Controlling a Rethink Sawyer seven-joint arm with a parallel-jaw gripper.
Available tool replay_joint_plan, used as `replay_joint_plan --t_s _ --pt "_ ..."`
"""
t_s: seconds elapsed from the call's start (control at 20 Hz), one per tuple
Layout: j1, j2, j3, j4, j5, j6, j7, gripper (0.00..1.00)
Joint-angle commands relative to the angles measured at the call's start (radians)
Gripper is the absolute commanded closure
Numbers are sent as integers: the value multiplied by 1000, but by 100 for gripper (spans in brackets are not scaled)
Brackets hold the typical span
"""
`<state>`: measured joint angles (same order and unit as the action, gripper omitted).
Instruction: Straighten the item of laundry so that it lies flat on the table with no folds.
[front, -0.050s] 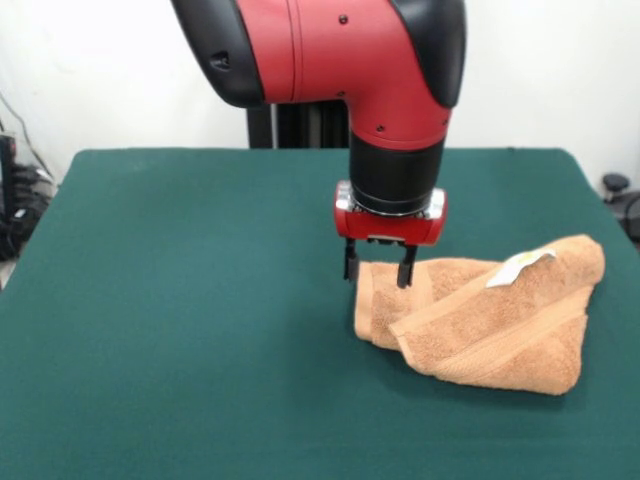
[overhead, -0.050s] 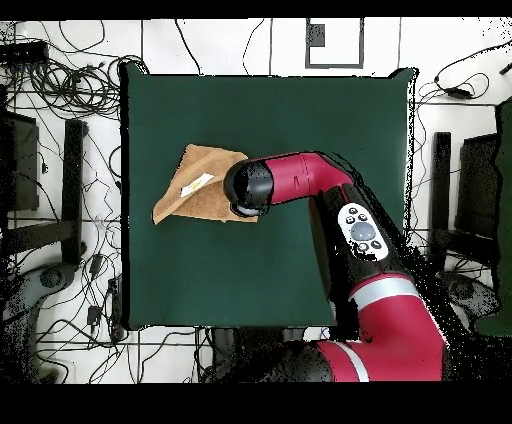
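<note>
Your black two-fingered gripper (front, -0.050s: 379, 268) on the red and black arm (front, -0.050s: 340, 50) hangs over one end of the light-orange terry-cloth towel (front, -0.050s: 490, 320), so the relation that matters is this: nearly all of the cloth lies off to one side of the claw. In the front view the towel runs away from the fingers toward 3 to 4 o'clock. Its long axis goes from the corner under the claw out to the bulky far end with the small white care tag (front, -0.050s: 520, 266). In the overhead view the same towel (overhead, -0.050s: 200, 188) stretches toward 9 o'clock from the wrist, which covers its nearest edge.

The fingers stand fully apart, straddling the upper edge of that near corner. You cannot tell from either view whether they touch the cloth, and nothing is lifted, so treat the claw as parted and empty.

The towel sits on the dark green felt-covered table (front, -0.050s: 180, 320), toward 3 o'clock of its middle in the front view. It is folded over itself on a diagonal, with a woven band crossing the top layer. Plenty of bare felt lies toward 9 o'clock in the front view, so my judgement is that the corner under the claw is the one to take and draw away from the bulk.
</note>
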<state>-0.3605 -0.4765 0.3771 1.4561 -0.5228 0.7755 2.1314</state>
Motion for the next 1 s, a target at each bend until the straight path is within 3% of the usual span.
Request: replay_joint_plan --t_s 0.05,1.0 --pt "5 -4 54 -7 -57 -39 -159 0" --pt "-14 -3 53 -1 -69 -48 -180 0"
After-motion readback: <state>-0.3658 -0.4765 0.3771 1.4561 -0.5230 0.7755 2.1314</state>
